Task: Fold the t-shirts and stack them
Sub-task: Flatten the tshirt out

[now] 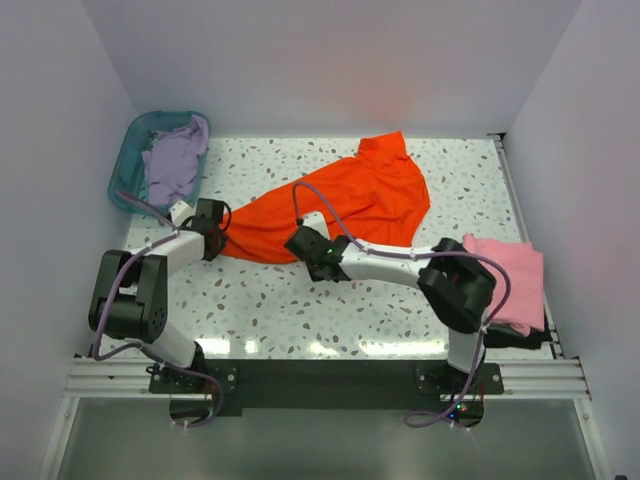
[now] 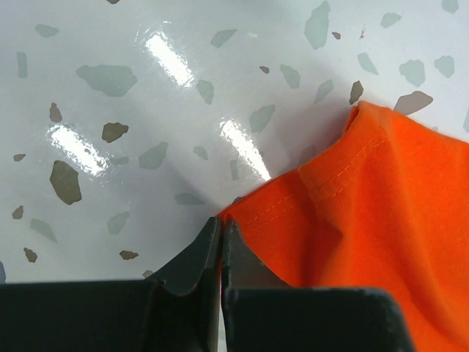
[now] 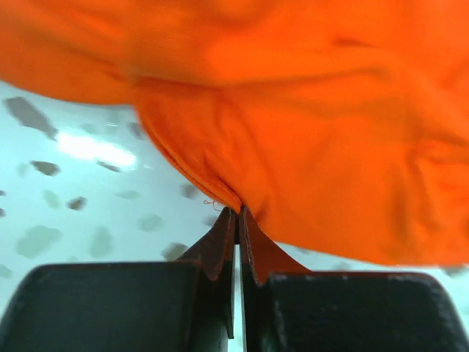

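The orange-red t-shirt (image 1: 340, 200) lies spread and rumpled across the middle of the table. My left gripper (image 1: 216, 240) is shut on its left corner; the left wrist view shows the hemmed corner (image 2: 322, 220) pinched between the fingertips of that gripper (image 2: 221, 224). My right gripper (image 1: 306, 248) is shut on the shirt's near edge; the right wrist view shows cloth (image 3: 293, 110) bunched at the gripper's tips (image 3: 237, 213). A light pink t-shirt (image 1: 506, 280) lies folded at the right edge. A pale lavender t-shirt (image 1: 176, 158) lies in the teal basket (image 1: 128, 160).
The teal basket stands at the back left corner. White walls close the table at the back and both sides. The speckled white tabletop (image 1: 300, 310) shows in front of the orange shirt.
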You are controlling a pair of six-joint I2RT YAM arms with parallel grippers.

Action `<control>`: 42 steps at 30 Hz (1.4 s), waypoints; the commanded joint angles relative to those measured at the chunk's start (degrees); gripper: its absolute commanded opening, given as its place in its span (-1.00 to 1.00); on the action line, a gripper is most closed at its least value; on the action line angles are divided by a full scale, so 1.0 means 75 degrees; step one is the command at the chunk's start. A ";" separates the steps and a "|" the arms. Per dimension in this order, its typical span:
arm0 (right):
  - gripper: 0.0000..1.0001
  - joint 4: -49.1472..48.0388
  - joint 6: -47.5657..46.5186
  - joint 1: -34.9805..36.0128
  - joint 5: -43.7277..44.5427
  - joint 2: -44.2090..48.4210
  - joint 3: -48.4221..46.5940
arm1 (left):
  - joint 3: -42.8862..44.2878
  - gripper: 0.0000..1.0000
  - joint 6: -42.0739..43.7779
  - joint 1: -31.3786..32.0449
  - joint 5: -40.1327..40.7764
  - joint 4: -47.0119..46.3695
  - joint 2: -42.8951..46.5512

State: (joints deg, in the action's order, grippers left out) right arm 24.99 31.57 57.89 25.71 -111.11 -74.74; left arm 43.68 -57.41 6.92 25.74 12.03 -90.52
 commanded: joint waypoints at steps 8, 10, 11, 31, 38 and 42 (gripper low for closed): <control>-1.00 0.1692 0.0395 -0.0757 0.2136 0.4499 0.1270 | 0.0363 -1.00 0.0821 -0.0278 -0.0115 0.1067 0.2327; -1.00 0.1916 0.0443 -0.0781 0.2336 0.5120 0.1375 | 0.0399 -1.00 0.1020 -0.0325 -0.0127 0.1290 0.2786; -1.00 0.2242 0.0512 -0.0804 0.2569 0.5622 0.1364 | 0.0422 -1.00 0.1207 -0.0360 -0.0138 0.1371 0.3229; -1.00 0.3103 -0.1922 -0.0816 0.2936 0.8044 -0.3873 | 0.4920 -1.00 0.2767 -0.0430 -0.0783 0.3904 0.5754; -1.00 0.1286 -0.4743 -0.0828 0.2442 0.5996 -0.5080 | 0.6104 -1.00 0.3096 -0.0430 -0.0900 0.3086 0.4243; -1.00 0.1238 -0.4389 -0.2180 0.0660 0.4646 -0.5923 | 0.6188 -1.00 0.3073 -0.0430 -0.1565 0.1869 0.3015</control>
State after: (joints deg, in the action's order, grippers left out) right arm 37.91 2.79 49.08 42.19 -68.77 -115.66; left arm 88.90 -36.32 4.12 18.15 35.27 -61.04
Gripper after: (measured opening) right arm 0.014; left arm 0.024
